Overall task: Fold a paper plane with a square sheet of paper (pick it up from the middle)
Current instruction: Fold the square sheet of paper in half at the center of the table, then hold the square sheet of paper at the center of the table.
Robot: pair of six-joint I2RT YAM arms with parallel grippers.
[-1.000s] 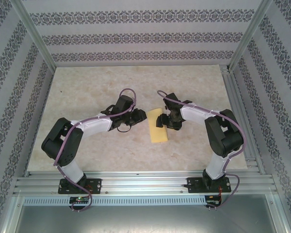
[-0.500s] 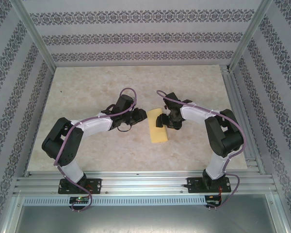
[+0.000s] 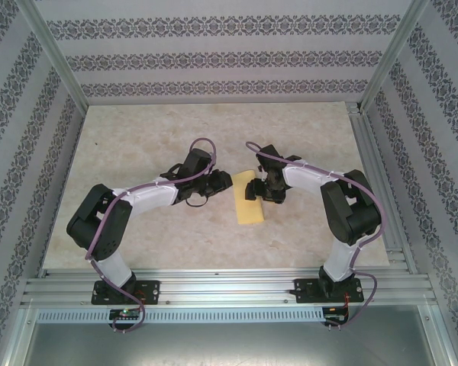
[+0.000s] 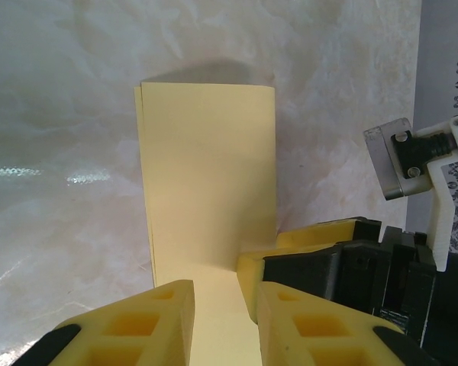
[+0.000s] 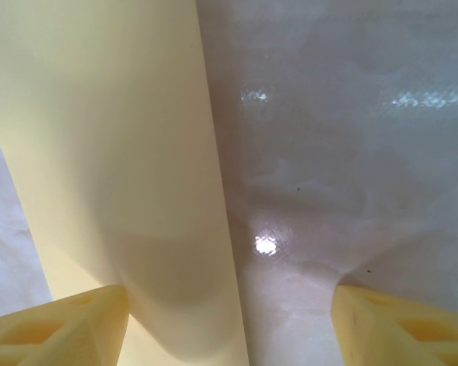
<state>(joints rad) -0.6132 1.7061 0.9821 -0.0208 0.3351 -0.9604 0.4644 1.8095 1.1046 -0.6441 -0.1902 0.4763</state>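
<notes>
Top external: paper sheet (image 3: 250, 206), plain pale yellow, folded to a tall rectangle, lies flat mid-scene on the marbled beige table (image 3: 137, 137). Left gripper (image 3: 221, 181) is just beside its far left corner, arm bent low, reaching right. Right gripper (image 3: 255, 191) is over its far right part, elbow raised, reaching left. Patterned walls (image 3: 214, 57) surround the table.

Left wrist: sheet (image 4: 206, 168) is doubled, its layers offset along the left edge, sides straight. Blocky yellow fingers (image 4: 168, 320) stand narrowly apart over the flat paper, not pinching it. The right gripper's finger touches the sheet's right edge.

Right wrist: matte sheet (image 5: 114, 152) on the left, glossy table on the right. Fingers are spread wide, one over paper, one over table.
</notes>
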